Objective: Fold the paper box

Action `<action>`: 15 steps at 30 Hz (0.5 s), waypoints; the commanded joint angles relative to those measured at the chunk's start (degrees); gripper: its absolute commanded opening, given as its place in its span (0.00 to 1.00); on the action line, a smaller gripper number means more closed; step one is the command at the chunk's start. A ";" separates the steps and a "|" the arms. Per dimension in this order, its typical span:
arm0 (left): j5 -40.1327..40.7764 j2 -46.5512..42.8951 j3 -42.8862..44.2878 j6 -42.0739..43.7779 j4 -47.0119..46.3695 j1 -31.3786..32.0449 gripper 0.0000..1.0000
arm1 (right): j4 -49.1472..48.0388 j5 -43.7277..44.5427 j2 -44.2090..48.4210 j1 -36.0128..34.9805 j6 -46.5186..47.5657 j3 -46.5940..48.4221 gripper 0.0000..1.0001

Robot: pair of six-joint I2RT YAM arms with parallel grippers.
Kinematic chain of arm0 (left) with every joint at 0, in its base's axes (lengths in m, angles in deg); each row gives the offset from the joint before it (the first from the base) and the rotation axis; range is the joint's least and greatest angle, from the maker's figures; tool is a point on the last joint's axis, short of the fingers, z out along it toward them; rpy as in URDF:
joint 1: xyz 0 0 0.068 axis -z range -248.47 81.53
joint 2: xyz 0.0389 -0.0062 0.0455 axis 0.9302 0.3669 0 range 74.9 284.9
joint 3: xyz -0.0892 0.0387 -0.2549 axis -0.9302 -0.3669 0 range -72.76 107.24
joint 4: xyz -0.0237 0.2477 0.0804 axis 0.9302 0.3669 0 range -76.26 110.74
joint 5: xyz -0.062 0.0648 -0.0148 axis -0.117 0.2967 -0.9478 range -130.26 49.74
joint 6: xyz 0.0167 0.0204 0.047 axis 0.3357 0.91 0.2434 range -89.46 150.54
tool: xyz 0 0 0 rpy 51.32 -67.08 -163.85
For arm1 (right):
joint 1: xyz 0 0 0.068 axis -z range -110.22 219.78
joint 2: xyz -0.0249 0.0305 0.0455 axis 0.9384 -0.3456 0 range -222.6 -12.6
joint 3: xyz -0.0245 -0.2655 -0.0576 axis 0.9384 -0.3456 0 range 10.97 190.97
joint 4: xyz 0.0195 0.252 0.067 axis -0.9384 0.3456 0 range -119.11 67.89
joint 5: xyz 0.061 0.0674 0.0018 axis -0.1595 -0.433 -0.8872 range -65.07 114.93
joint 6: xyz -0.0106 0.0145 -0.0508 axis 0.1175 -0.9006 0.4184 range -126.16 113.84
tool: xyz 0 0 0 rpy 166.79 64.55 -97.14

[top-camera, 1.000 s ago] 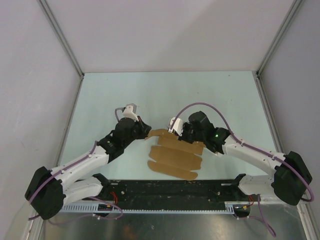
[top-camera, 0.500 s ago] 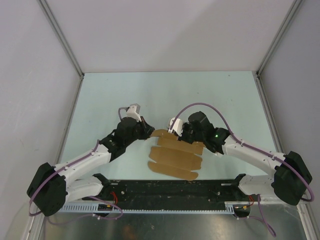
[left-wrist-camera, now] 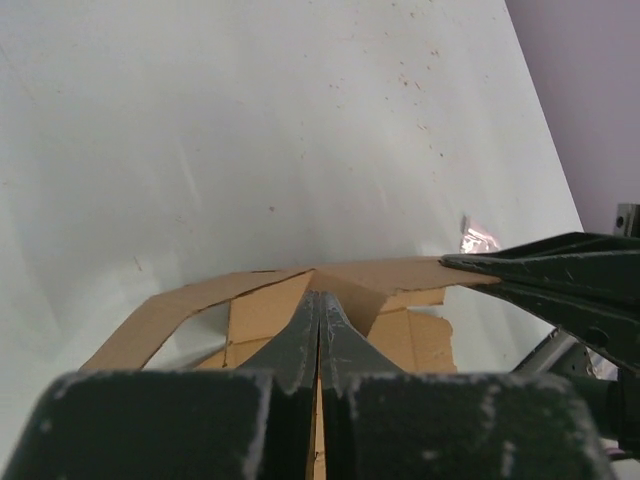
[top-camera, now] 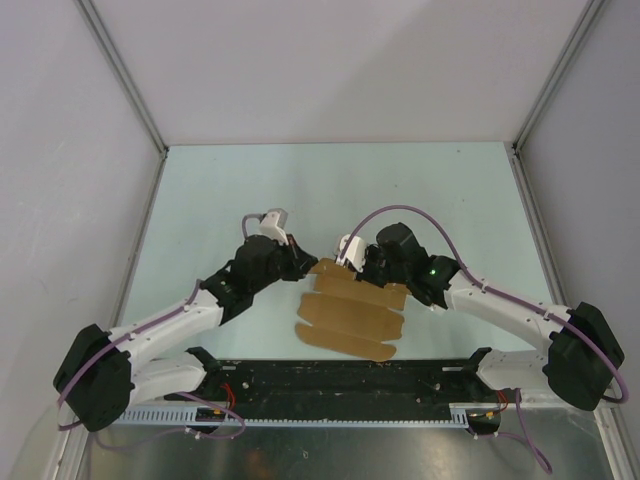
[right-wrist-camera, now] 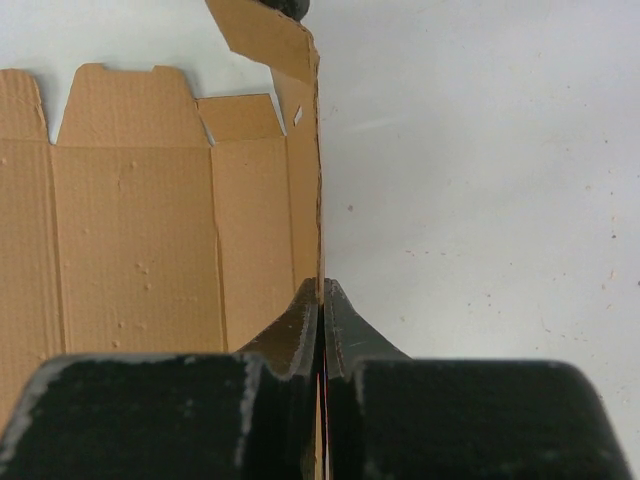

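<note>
Right gripper (right-wrist-camera: 321, 288): jaws closed on the upturned far panel of the box (top-camera: 352, 318), which is seen edge-on between them. Left gripper (left-wrist-camera: 320, 305): jaws fully closed, tips meeting that panel's left flap; a pinch cannot be confirmed. The rest of the sheet lies flat on the table (top-camera: 240, 190), extending near of both grippers, creases running left–right. Both arms are equally close.

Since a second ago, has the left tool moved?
Yes. The left tool slid right, away from the table's left edge, toward the right tool.
</note>
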 commanded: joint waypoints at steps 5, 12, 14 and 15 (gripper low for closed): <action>-1.33 -0.29 -1.18 -0.54 -3.70 1.89 0.00 | -2.28 1.72 -0.78 -1.07 -1.00 0.00 0.00; -1.16 -0.12 -2.50 -1.24 -4.13 2.15 0.00 | -3.86 3.21 -1.48 -1.51 -2.14 0.00 0.00; -1.24 0.32 -2.76 -1.42 -4.40 2.33 0.00 | -3.86 3.30 -1.49 -1.51 -2.31 0.00 0.00; -1.16 0.32 -3.11 -1.51 -4.57 2.42 0.00 | -3.86 3.39 -1.49 -1.51 -2.32 0.00 0.00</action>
